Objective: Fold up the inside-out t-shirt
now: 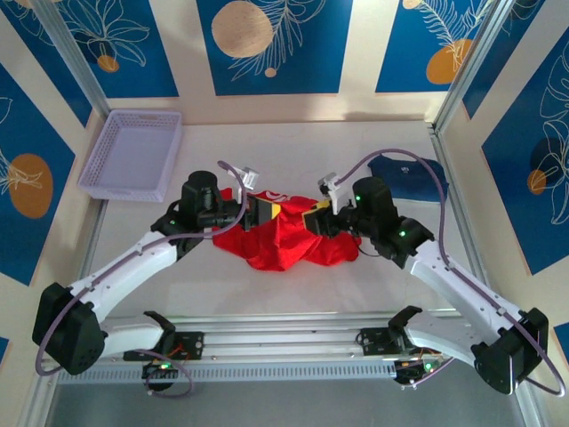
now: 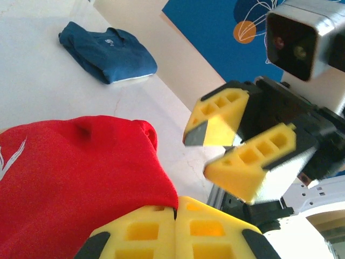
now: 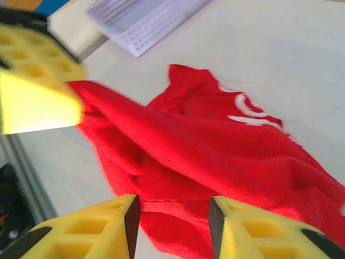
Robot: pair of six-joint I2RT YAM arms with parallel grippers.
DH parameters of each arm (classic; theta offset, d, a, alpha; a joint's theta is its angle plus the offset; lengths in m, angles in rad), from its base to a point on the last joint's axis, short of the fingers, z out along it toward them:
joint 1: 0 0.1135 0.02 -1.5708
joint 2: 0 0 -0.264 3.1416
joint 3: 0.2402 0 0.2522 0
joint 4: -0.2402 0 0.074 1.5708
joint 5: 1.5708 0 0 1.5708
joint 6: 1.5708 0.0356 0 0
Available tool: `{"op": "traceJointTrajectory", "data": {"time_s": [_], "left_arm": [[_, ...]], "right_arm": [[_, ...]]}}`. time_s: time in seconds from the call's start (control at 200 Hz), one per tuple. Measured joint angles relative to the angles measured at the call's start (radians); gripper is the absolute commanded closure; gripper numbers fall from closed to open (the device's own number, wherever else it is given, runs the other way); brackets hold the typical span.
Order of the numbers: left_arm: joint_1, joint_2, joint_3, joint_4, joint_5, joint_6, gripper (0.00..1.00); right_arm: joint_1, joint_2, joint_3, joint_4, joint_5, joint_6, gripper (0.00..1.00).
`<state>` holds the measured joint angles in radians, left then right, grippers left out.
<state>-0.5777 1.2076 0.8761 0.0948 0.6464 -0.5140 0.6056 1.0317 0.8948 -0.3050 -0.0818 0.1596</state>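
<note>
Where the crumpled red t-shirt (image 1: 289, 238) lies soft and matte on the smooth white table (image 1: 267, 151), the left gripper (image 2: 177, 208) clamps one fold between honeycombed yellow wedge pads. The right gripper (image 3: 171, 216) stands parted, with cloth visible through the gap.

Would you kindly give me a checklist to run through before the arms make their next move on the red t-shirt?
1. Left pincer shut on the red t-shirt: ok.
2. Right pincer open, ready for a new grasp: ok.
3. T-shirt lying flat enough to fold: not ok, it is bunched in a heap.
4. Navy garment apart from the t-shirt: ok.
5. Lavender basket off to the far left, away from both arms: ok.
6. T-shirt turned right side out: cannot tell.
</note>
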Motion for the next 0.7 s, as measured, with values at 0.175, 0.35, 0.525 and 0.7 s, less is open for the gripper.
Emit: {"op": "traceJointTrajectory", "data": {"time_s": [0.175, 0.35, 0.525, 0.7], "left_arm": [[0.0, 0.0, 0.0, -0.004, 0.0, 0.0, 1.0], [0.0, 0.0, 0.0, -0.005, 0.0, 0.0, 1.0], [0.0, 0.0, 0.0, -0.005, 0.0, 0.0, 1.0], [0.0, 0.0, 0.0, -0.005, 0.0, 0.0, 1.0]], "right_arm": [[0.036, 0.072, 0.0, 0.009, -0.012, -0.039, 0.55], [0.043, 0.127, 0.0, 0.011, -0.003, -0.061, 0.53], [0.043, 0.157, 0.001, 0.025, -0.004, -0.076, 0.61], [0.043, 0.167, 0.001, 0.032, 0.002, -0.082, 0.78]]}}
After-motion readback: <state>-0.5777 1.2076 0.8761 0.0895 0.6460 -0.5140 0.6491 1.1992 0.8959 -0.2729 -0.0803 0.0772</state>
